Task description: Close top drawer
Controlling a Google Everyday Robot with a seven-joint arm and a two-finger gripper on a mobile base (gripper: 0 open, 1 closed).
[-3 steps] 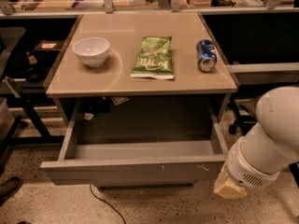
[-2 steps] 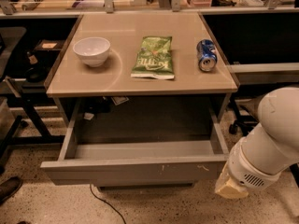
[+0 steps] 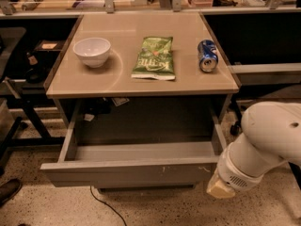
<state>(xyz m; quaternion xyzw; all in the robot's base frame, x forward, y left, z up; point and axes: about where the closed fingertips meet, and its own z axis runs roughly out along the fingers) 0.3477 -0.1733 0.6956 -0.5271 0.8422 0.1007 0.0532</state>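
The top drawer (image 3: 127,173) is a wide, shallow grey metal drawer under the beige tabletop. It stands pulled far out toward me, and a few dark and white things lie at its back left. Small white scratch marks show on its flat front, right of centre. My white arm (image 3: 263,145) comes in from the lower right. My gripper (image 3: 220,189) is the beige end of that arm. It sits low, just beside the drawer's front right corner, close to the drawer front. I cannot tell whether it touches the front.
On the tabletop (image 3: 117,79) stand a white bowl (image 3: 92,51), a green chip bag (image 3: 154,58) and a blue soda can (image 3: 207,55) lying on its side. A cable (image 3: 106,204) trails on the speckled floor below the drawer. Dark shelving flanks both sides.
The beige end of my arm has edged slightly left, closer to the drawer's front right corner. The drawer stays open as before.
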